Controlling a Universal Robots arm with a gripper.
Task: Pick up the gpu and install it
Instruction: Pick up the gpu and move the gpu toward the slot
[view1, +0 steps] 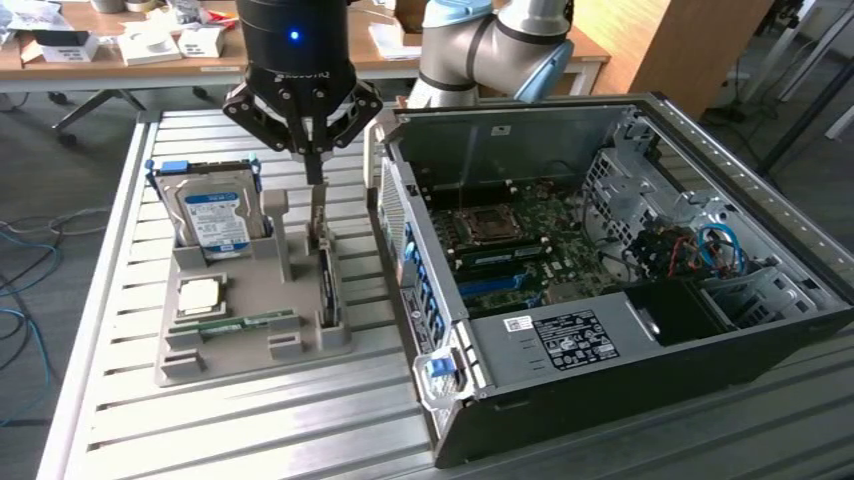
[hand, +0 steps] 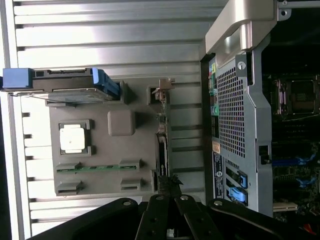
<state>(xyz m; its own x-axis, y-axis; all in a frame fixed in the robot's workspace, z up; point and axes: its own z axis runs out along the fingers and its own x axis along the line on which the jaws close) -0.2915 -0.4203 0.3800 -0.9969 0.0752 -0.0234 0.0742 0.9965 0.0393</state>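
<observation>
Slatted table (view1: 200, 430): carrying grey fixture (view1: 240, 345).
Gripper (view1: 316, 178): closed just above upright gpu (view1: 326, 275) at fixture's edge.
Risk: card possibly binding in its slot if tilting.

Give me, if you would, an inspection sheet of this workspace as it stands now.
Surface: slatted metal table carrying a grey holder tray and an open computer case.
Job's things: graphics card standing on edge in the tray, not yet installed.
Clutter: hard drive, processor chip and memory stick, all in the tray.
Grippers: gripper at the card's top edge.
Cables: red and blue wires inside the case; loose cables on the floor.
Surroundings: desk with boxes behind.
</observation>
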